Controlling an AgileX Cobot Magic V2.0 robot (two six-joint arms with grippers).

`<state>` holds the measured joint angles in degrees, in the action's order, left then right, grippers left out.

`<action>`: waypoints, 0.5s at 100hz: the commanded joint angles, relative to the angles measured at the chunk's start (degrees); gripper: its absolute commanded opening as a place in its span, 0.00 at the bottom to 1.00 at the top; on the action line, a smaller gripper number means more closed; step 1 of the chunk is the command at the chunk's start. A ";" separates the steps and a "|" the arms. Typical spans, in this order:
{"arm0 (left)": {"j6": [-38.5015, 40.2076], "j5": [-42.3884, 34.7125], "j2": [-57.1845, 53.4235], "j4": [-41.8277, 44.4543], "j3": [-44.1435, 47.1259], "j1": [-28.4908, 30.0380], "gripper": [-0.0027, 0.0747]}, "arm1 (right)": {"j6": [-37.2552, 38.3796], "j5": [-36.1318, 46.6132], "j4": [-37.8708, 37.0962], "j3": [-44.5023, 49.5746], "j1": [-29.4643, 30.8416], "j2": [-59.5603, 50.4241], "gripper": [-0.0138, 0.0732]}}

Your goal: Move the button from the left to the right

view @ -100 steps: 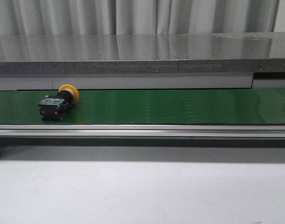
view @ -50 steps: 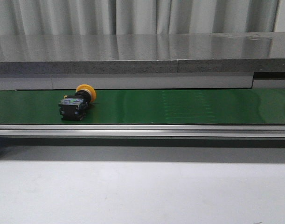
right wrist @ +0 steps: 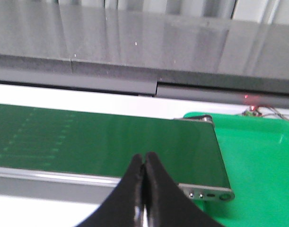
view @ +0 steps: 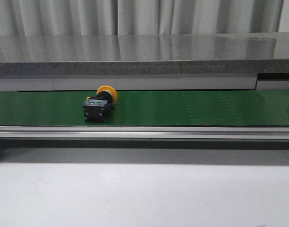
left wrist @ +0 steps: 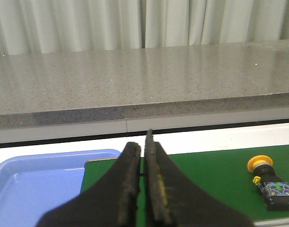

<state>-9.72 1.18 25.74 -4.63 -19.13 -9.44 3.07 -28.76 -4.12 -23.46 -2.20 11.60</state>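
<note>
the button point(view: 100, 104) has shifted rightward along the green conveyor belt point(view: 182, 109) over the last second, now left of centre in the front view. judgement: the belt is carrying it; transfer is only partly along. it lies on its side, long axis running front-to-back and slightly right, orange cap toward the upper right, black body nearer the camera. left hand point(left wrist: 143, 156) fingers together, empty; right hand point(right wrist: 143, 165) fingers together, empty. neither touches it.

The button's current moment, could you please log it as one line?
button: on green belt, left of centre | left gripper: shut, empty | right gripper: shut, empty
</note>
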 commanded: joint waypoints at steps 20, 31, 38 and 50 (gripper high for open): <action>0.17 -4.60 0.20 -0.43 -1.53 -0.56 0.04 | 0.11 -8.15 -0.16 -15.43 0.18 21.15 0.02; 0.17 -4.60 0.20 -0.43 -1.53 -0.56 0.04 | 0.11 -8.05 -0.11 -18.54 0.18 27.70 0.02; 0.17 -4.60 0.20 -0.43 -1.53 -0.56 0.04 | 0.11 -7.83 -0.11 -19.80 0.18 30.92 0.02; 0.17 -4.60 0.20 -0.43 -1.53 -0.56 0.04 | 0.11 -7.37 -0.11 -20.73 0.18 34.65 0.02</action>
<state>-9.72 1.18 25.74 -4.63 -19.13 -9.44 3.07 -39.63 -4.00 -41.76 -2.20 43.95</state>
